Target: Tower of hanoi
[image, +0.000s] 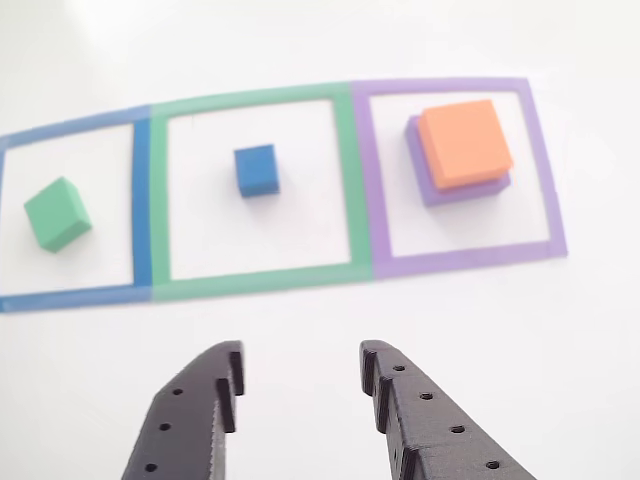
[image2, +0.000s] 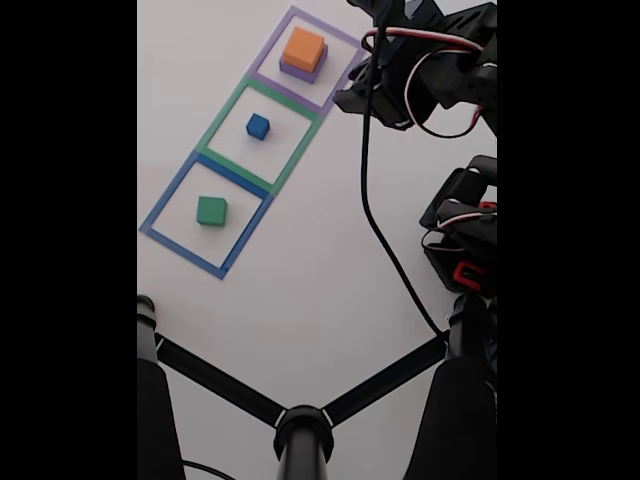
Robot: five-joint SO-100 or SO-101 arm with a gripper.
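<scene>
1. Jaws stand apart with nothing between them: the gripper (image: 300,375) hangs over bare white table (image: 320,310), on the near side of the taped squares in the other view, roughly opposite the middle one.
2. Purple block (image: 430,180), the largest and flattest, lies inside the purple tape square (image: 455,262) at the right of the other view. Little of it shows beyond a rim under the block above.
3. Orange block (image: 465,142) rests on the purple one, set slightly off-centre toward the far right, so the purple rim shows on the left and near sides.
4. Green block (image: 58,214) sits alone in the blue tape square (image: 142,200) at the left, turned at an angle to the tape lines.
5. Blue block (image: 257,170), the smallest cube, sits alone in the green tape square (image: 258,280) in the middle, closest to the line of the gripper.
6. My reading of the risks: green likely belongs on orange next. Because it lies rotated, jaws closing square to the tape could catch its corners, twist it or squeeze it out sideways.
7. Placing anything on the off-centre orange block could nudge that stack or leave the new block overhanging. A low sweep across the middle square could knock the blue cube.
</scene>
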